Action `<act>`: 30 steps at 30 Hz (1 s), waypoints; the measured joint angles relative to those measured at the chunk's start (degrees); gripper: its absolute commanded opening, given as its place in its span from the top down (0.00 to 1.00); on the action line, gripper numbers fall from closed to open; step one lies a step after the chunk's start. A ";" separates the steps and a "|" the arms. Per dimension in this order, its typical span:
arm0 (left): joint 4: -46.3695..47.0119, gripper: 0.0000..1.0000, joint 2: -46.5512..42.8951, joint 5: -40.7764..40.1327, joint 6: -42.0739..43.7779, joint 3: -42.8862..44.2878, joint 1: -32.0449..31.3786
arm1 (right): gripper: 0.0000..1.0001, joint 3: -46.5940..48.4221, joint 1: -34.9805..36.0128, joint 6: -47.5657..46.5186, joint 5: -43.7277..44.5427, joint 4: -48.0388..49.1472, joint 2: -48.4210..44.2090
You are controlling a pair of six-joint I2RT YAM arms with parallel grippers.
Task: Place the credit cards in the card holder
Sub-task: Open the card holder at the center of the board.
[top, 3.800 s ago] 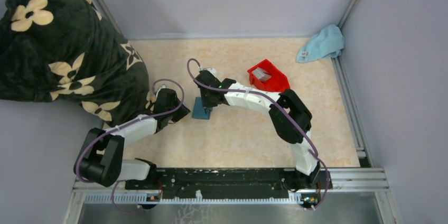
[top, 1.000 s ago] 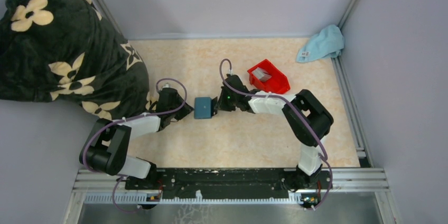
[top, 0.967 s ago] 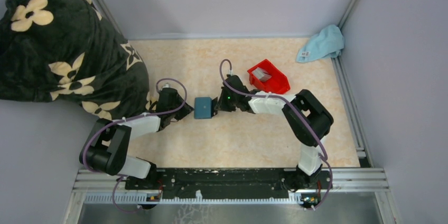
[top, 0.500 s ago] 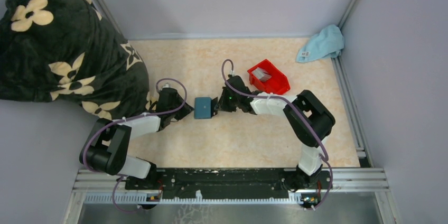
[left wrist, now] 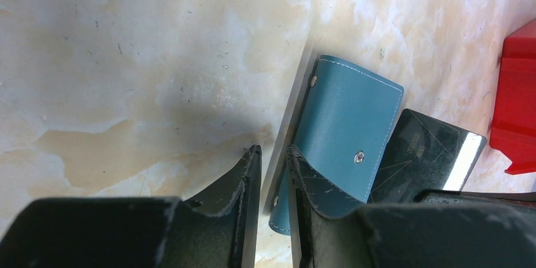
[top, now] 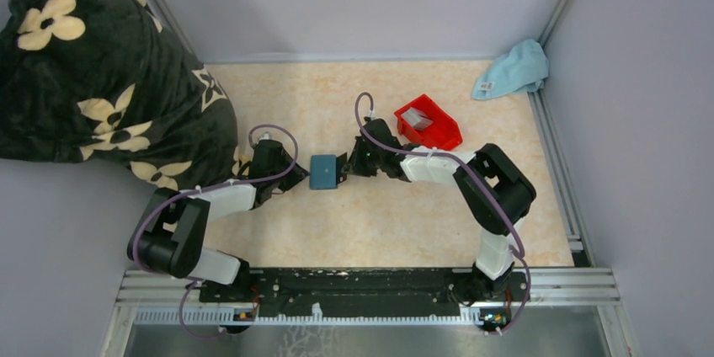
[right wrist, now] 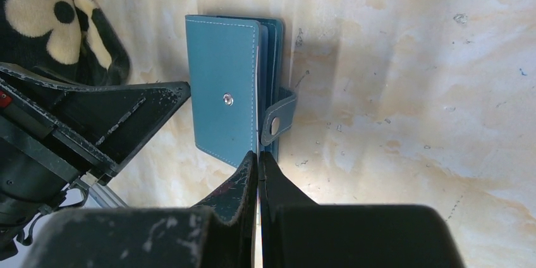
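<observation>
The teal card holder [top: 322,172] lies mid-table between both grippers. My left gripper [top: 296,173] comes in from its left; in the left wrist view its jaws [left wrist: 272,151] stand narrowly apart, empty, one fingertip against the card holder's [left wrist: 354,110] near edge. My right gripper [top: 343,166] is shut on a dark glossy credit card [left wrist: 420,154], whose far end meets the holder's right edge. In the right wrist view the fingertips [right wrist: 258,154] press together at the gap beside the holder's front flap [right wrist: 221,72], with the card edge-on. Another grey credit card [top: 421,122] rests in the red bin.
The red bin [top: 428,121] stands just behind and right of the right gripper, also at the left wrist view's right edge [left wrist: 518,110]. A dark flowered blanket [top: 93,71] fills the left side. A light blue cloth [top: 514,69] lies in the back right corner.
Since the oldest frame my right arm has swung from above the card holder down to its right side. Over the last second it shifted only slightly; the left arm held still.
</observation>
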 measured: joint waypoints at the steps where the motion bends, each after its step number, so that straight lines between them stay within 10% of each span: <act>1: 0.09 0.71 0.04 0.02 0.00 0.00 0.00 | 1.00 0.00 0.00 0.00 -0.09 0.04 0.00; 30: 1.68 0.73 0.98 0.50 -0.20 -0.02 0.00 | 1.00 -3.28 -0.26 1.62 -1.57 4.94 0.07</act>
